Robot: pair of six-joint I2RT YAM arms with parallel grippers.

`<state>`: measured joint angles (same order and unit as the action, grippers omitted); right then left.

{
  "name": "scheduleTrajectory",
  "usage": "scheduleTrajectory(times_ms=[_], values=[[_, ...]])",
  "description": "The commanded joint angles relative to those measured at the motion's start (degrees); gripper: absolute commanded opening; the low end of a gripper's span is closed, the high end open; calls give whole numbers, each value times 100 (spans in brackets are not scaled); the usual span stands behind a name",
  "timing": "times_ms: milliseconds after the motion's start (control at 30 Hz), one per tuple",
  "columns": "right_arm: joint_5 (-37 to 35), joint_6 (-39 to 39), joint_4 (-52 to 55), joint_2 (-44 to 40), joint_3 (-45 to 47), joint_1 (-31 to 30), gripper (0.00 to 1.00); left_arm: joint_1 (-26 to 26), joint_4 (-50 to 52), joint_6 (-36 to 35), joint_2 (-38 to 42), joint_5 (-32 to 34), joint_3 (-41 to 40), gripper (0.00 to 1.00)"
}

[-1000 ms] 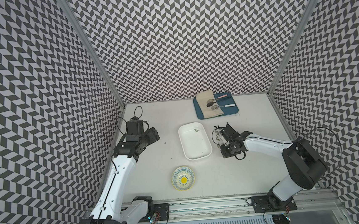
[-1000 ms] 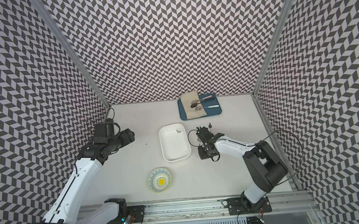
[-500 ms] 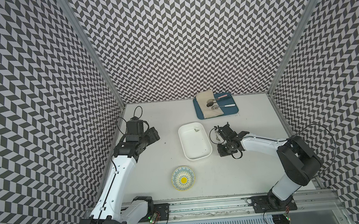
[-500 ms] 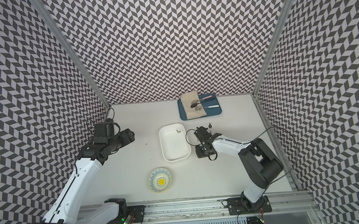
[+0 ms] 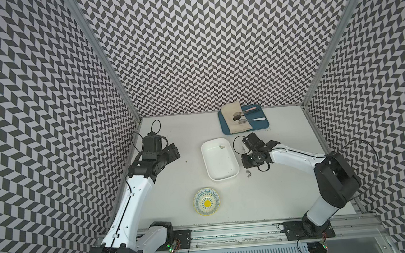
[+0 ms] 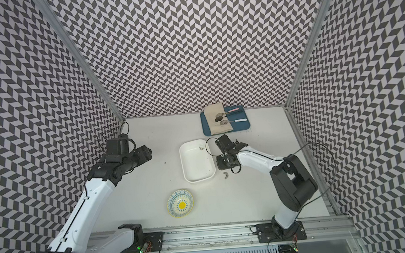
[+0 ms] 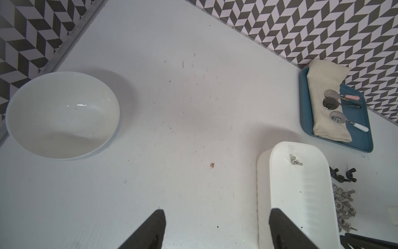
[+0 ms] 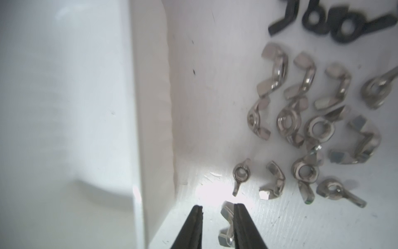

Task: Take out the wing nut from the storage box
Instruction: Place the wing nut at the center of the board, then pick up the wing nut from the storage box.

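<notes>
Toward the table's 9 o'clock edge, the left gripper (image 7: pixel 217 212) hangs above bare tabletop with its jaws spread wide and nothing between them. Its wrist camera shows a round white bowl (image 7: pixel 62 116) beside the wall rail, empty. At about 6 o'clock on the table sits a patterned bowl (image 5: pixel 206 201) with a yellow centre, also empty. Near the middle lies the storage box (image 5: pixel 220 165), its long axis running nearly 12 to 6 o'clock. It holds a single silver wing nut (image 5: pixel 221 147) at its 12 o'clock end, close to the far wall. Outside the box, off its 4 o'clock corner, a loose wing nut (image 5: pixel 248 174) lies on the table. The right gripper (image 8: pixel 216 210) points down over it with its jaws narrowly parted. The nut lies below the raised fingers and touches neither, so nothing is clamped. At the box's 3 o'clock side, a heap of silver wing nuts (image 8: pixel 301 120) and a few black wing nuts (image 8: pixel 344 23) rest on the tabletop. At the table's 1 o'clock, a blue tray (image 5: pixel 260 125) carries a folded beige cloth (image 5: pixel 235 122) and three spoons (image 7: pixel 336 103), their bowls lying on the cloth.
</notes>
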<state>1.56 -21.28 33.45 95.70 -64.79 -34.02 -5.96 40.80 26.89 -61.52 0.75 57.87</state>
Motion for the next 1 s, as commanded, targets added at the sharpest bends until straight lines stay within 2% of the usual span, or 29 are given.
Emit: scheduleTrajectory(times_ms=[0,267,633,967], values=[[-294,-34,226,-202,-642,-45,31,25,-62,-15,26,14,-67,80],[-56,80,364,295,-2008,-146,33,30,-71,-5,52,13,-91,80],[-134,72,408,1574,-3340,-834,33,29,-49,17,112,6,-202,80],[-749,-44,595,2659,-4128,-1214,33,33,-58,50,228,30,-388,80]])
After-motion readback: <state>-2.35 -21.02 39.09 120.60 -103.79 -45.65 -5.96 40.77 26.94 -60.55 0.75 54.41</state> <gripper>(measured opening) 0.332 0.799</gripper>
